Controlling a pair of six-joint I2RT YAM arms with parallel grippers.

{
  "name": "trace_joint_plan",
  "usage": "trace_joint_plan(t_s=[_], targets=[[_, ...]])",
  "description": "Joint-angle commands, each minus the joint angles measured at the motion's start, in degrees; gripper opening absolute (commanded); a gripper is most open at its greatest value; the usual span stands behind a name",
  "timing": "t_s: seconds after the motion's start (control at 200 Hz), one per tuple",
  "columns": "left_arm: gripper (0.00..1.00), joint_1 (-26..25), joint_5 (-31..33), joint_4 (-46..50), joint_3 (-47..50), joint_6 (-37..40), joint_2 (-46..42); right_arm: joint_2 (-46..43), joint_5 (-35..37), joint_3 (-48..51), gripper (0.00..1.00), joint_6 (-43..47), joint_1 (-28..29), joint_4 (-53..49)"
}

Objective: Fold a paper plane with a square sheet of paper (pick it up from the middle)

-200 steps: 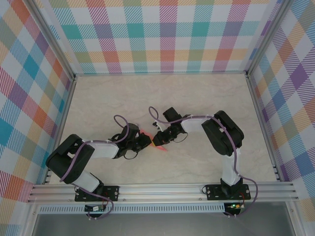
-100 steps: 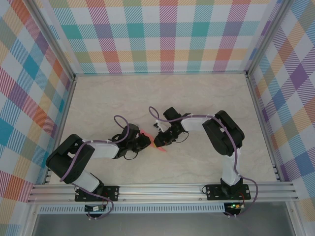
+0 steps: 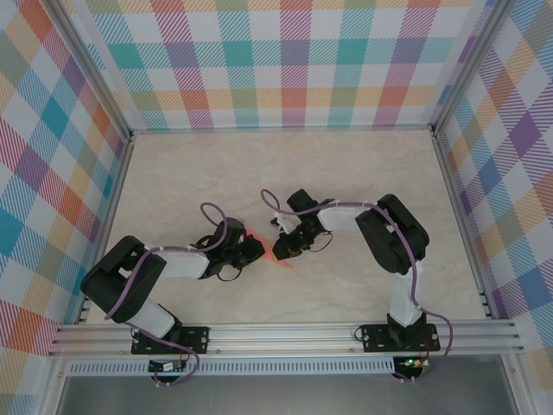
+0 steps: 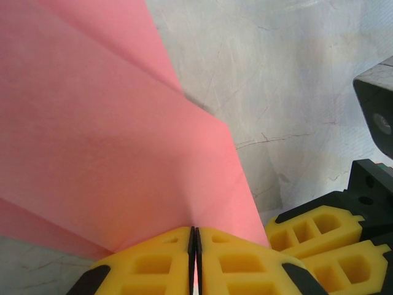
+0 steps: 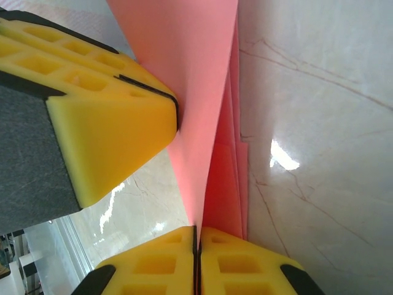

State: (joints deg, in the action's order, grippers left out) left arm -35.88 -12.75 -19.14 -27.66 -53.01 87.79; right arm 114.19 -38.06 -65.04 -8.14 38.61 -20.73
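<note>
The paper plane [image 4: 110, 123] is salmon-pink, claw pads [image 4: 153, 264] yellow, table [image 3: 346, 173] cream-marbled, walls [image 3: 294, 60] pastel plaid

1. We look down from above and behind the arm bases, far off, over the whole table [image 3: 173, 181].
2. Our left wrist view looks out past the left claw [image 4: 194, 252], very near.
3. Our right wrist view looks past the right claw [image 5: 198, 258], equally near.
4. All views share the pink paper [image 4: 104, 141] ahead of both claws.

One salmon-pink paper plane [image 4: 110, 141], seemingly a single sheet; two hands: left hand [image 4: 194, 246], right hand [image 5: 198, 246].
</note>
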Motion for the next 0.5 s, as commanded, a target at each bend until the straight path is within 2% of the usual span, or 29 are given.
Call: trace_joint_plan(t_s=[0.0, 0.495], targets=[[0.11, -0.51, 0.77, 2.22, -1.32, 1.33, -0.51, 0.99, 1.65, -0.27, 0.09, 1.25, -0.16, -2.58], [0.12, -0.64, -1.75, -2.02, 1.73, 0.89, -4.05, 2.79, 7.42, 0.08, 0.08, 0.01, 0.14, -2.73]])
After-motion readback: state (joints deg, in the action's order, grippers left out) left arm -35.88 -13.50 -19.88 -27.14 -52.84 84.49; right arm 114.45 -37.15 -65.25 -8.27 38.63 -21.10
